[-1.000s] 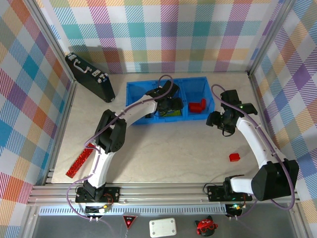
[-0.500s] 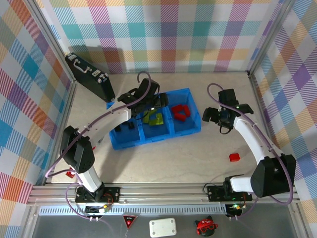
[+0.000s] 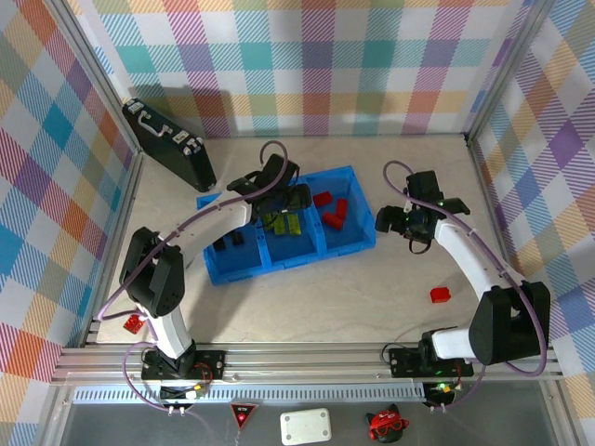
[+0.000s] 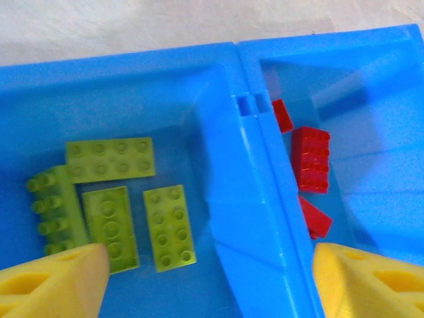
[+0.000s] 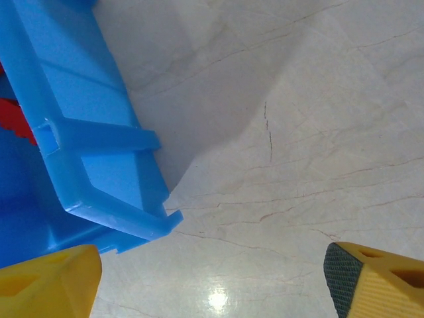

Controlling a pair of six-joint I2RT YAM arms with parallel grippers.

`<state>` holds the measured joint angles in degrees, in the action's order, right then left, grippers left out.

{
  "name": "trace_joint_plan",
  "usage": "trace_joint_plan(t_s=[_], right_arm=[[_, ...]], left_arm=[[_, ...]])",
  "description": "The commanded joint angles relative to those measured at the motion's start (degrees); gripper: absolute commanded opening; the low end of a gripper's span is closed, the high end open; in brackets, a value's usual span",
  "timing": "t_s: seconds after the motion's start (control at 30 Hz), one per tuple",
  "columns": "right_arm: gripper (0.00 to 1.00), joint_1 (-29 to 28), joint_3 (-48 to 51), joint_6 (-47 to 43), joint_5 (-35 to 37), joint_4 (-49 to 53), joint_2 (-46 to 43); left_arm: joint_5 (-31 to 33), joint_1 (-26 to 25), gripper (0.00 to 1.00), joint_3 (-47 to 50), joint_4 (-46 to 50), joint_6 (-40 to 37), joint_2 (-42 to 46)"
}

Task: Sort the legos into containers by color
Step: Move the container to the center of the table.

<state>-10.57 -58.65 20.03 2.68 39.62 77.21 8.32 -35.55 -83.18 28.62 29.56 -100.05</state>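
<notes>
Left gripper (image 4: 212, 285) gaping wide and empty right over the divider between lime legos (image 4: 169, 228) and red legos (image 4: 310, 159) in the blue bin (image 3: 279, 266), right gripper (image 5: 212, 278) equally open and empty beside its end wall, barely moving.

A robot lab cell: aluminium frame (image 3: 307, 357), plaid backdrop walls (image 3: 307, 65), marbled tabletop (image 3: 325, 297).

The blue bin (image 4: 255, 199) is moulded in smooth, faintly glossy plastic. The studded bricks (image 4: 170, 226) are made of shiny plastic. The worktop (image 5: 311, 119) is finished smooth, stone-veined, lightly reflective.
</notes>
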Motion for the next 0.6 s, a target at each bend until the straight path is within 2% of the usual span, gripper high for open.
trace_joint_plan(t_s=[0.0,0.13,0.4,0.57], right_arm=[[0.91,0.0,1.2,-1.4,0.2,-3.2,-0.2],[0.94,0.0,1.0,-2.0,1.7,-3.8,0.5],[0.93,0.0,0.8,-3.6,1.7,-6.3,1.1],[0.96,0.0,3.1,-4.5,7.7,-10.4,1.0]], left_arm=[[7.5,0.9,0.85,-0.2,6.8,-3.4,7.0],[11.4,5.6,0.89,3.6,11.2,-3.6,13.0],[2.1,27.8,0.94,23.1,8.2,-1.7,25.9],[5.2,36.5,1.00,30.9,2.7,-3.4,27.3]])
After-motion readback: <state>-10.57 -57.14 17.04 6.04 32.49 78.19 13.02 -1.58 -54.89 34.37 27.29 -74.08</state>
